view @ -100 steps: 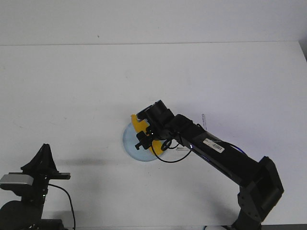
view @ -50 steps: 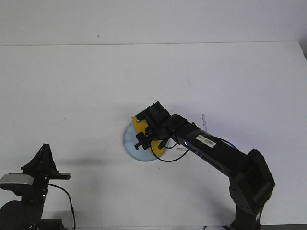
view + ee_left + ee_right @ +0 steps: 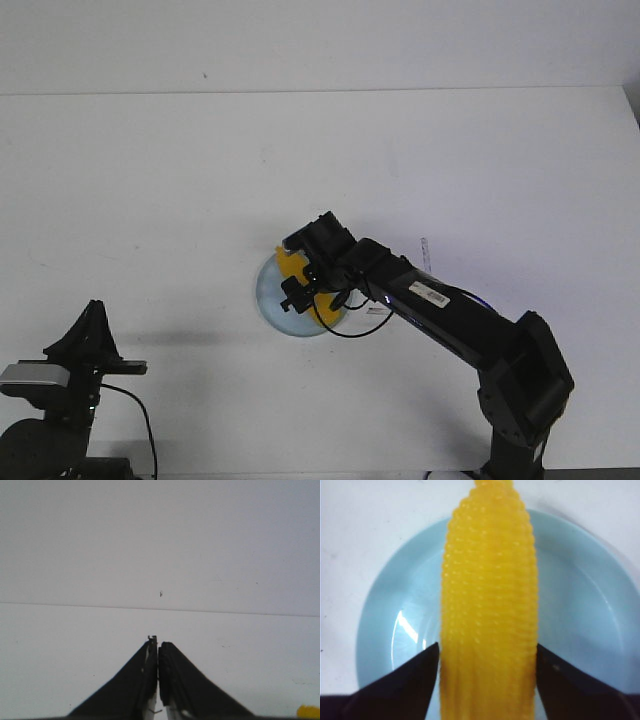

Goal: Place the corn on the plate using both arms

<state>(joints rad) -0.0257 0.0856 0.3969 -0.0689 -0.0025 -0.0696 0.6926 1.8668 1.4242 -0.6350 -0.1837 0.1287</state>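
The yellow corn extends lengthwise across the middle of the pale blue plate, its tip reaching past the far rim. My right gripper is open around it, one black finger at each side. From the front, the right wrist covers most of the corn and part of the plate; the right gripper sits over the plate's centre. I cannot tell whether the corn rests on the plate. My left gripper is shut and empty, parked at the near left, far from the plate.
White table all around, with its far edge against a white wall. A black cable loop hangs from the right wrist beside the plate. A small pale mark lies on the table to the right of the arm.
The right arm's rear links shifted slightly left and its wrist settled a little lower over the plate, its gripper open around the corn. The left arm has not moved.
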